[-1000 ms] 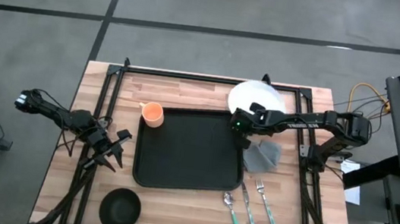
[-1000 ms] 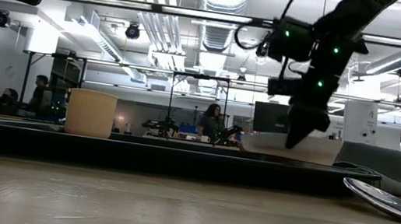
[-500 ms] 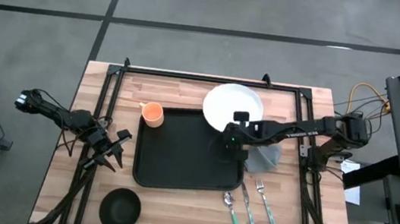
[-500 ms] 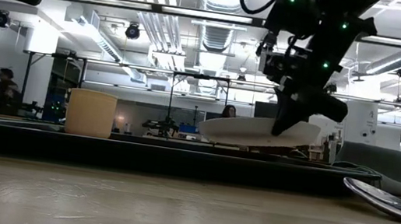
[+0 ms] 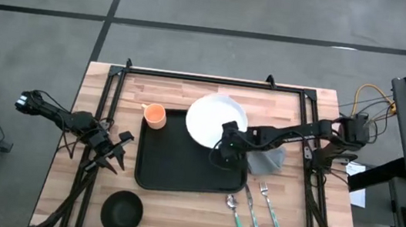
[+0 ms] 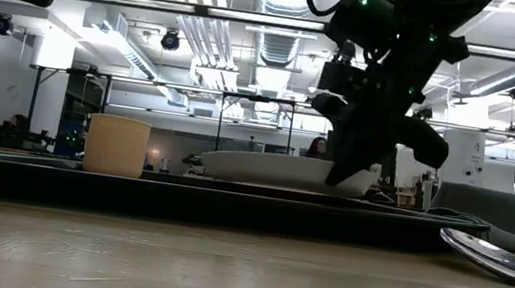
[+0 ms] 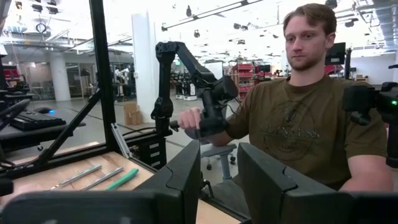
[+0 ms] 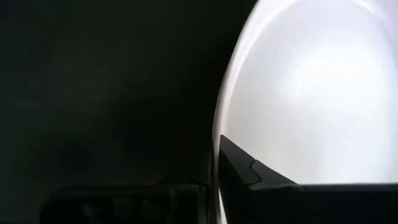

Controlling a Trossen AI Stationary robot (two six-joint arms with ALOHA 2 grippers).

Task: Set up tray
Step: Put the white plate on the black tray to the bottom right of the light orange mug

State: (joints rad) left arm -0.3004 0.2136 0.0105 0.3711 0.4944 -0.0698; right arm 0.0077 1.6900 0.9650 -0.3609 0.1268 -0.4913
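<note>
Flanking the tray (image 5: 182,157): cup (image 5: 154,115), napkin (image 5: 267,159), bowl (image 5: 122,210), cutlery (image 5: 253,209).

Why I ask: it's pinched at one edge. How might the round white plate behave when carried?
The round white plate looks stiff, holding shape from the right gripper's rim pinch. Its glossy surface may slip. Probably breakable if dropped.

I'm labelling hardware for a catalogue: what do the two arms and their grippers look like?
Both arms are dark, slim and jointed. The right arm carries pale lettering on one link and small green lights near the right gripper. The left gripper has two blocky black fingers; black cables trail from the left arm.
</note>
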